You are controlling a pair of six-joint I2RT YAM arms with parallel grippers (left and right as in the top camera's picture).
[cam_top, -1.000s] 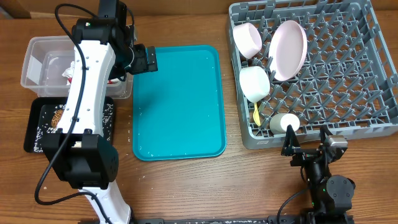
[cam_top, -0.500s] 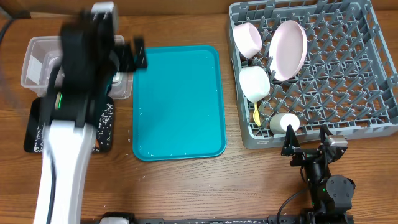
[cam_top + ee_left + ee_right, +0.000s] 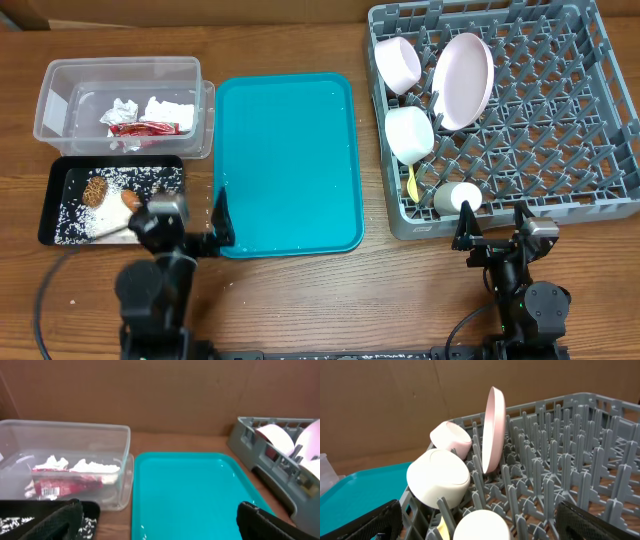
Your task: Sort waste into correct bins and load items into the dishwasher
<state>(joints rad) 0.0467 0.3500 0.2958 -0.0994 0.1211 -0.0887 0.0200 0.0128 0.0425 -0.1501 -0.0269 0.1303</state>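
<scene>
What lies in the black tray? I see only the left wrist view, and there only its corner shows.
Observer: Overhead, the black tray holds white rice grains, a brown food lump and an orange stick.
Operator: Is the yellow spoon in the rack?
Observer: Yes, the yellow spoon stands between pegs of the grey rack, next to a white bowl.
Operator: And the right end effector?
Observer: The right end effector is open, holding nothing, in front of the rack.
</scene>
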